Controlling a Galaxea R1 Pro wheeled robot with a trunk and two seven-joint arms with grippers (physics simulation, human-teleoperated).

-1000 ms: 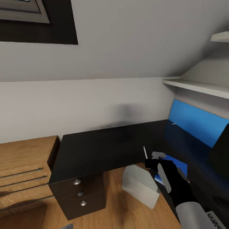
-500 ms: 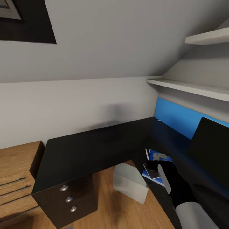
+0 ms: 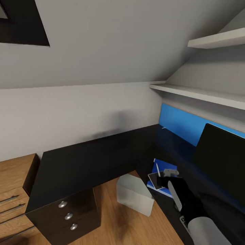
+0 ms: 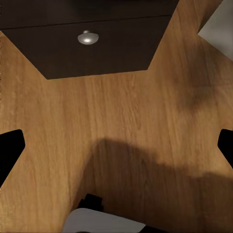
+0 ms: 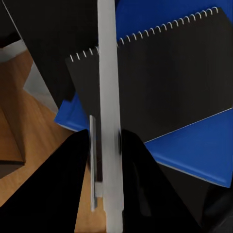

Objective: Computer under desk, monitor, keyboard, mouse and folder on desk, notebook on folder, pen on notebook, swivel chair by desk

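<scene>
My right gripper (image 3: 160, 177) is shut on the thin white pen (image 3: 158, 169), held upright just above the dark notebook (image 3: 153, 180). The notebook lies on the blue folder (image 3: 162, 190) near the inner corner of the black desk (image 3: 95, 160). In the right wrist view the pen (image 5: 109, 111) runs between my black fingers (image 5: 73, 184), over the spiral-bound notebook (image 5: 170, 77) and the folder (image 5: 194, 150). The monitor (image 3: 221, 156) stands on the desk at the right. The grey-white computer (image 3: 134, 194) sits on the floor by the desk. My left gripper (image 4: 116, 148) is open above the wood floor. Part of the keyboard shows on the desk beside my right forearm; the mouse and swivel chair are out of view.
A dark drawer block (image 3: 68, 216) with round knobs stands under the desk's left end; its knob (image 4: 86, 37) shows in the left wrist view. A light-wood drawer unit (image 3: 13, 190) is beside it. White shelves (image 3: 204, 93) and a blue back panel (image 3: 180, 124) rise behind the desk.
The head camera has swung right, so the scene slid left and more of the monitor shows. My right gripper still holds the pen, now over the notebook and folder.
</scene>
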